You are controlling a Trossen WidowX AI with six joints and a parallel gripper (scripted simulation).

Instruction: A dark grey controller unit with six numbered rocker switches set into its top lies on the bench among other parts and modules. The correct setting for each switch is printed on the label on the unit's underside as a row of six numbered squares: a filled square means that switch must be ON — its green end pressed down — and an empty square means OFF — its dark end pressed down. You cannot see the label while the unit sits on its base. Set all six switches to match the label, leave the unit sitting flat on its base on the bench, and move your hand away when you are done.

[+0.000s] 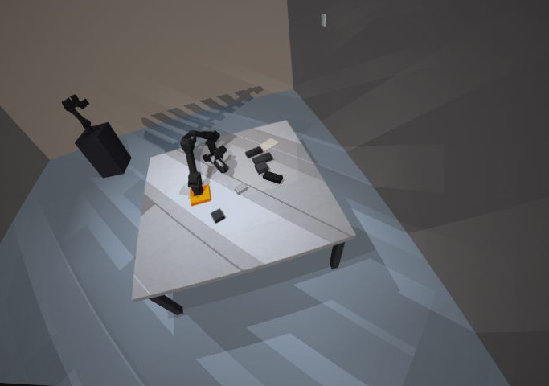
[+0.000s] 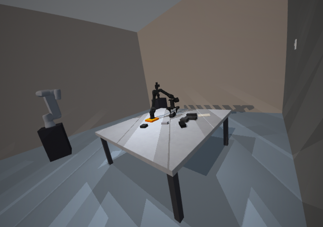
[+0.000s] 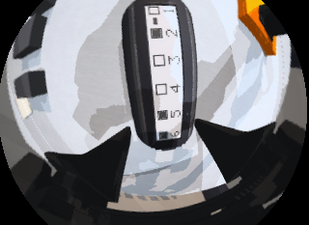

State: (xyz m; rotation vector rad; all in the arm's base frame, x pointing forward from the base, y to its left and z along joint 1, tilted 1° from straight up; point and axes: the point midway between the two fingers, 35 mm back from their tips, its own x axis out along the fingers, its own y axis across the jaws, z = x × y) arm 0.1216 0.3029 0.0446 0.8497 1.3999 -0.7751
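Observation:
The dark grey controller unit [image 1: 223,166] [image 2: 172,115] [image 3: 189,66] has rounded ends. Its white label [image 3: 169,75] faces the wrist camera, and its switches are hidden. The label shows 1 empty, 2 filled, 3 empty, 4 empty, 5 filled, 6 filled, with a small dark mark between squares 1 and 2. My gripper [image 1: 215,155] [image 2: 172,110] [image 3: 163,126] is open, with its fingertips on either side of the unit near the end numbered 6. Any contact is too fine to tell.
The arm stands on an orange base plate [image 1: 202,199] [image 2: 152,120] on the bench [image 1: 292,214] [image 2: 151,139]. A light block [image 1: 240,188] [image 2: 164,123], a small dark block [image 1: 218,215] [image 2: 144,126], several dark modules [image 1: 262,158] and a cream sheet [image 1: 269,145] [image 2: 204,115] [image 3: 23,108] lie around.

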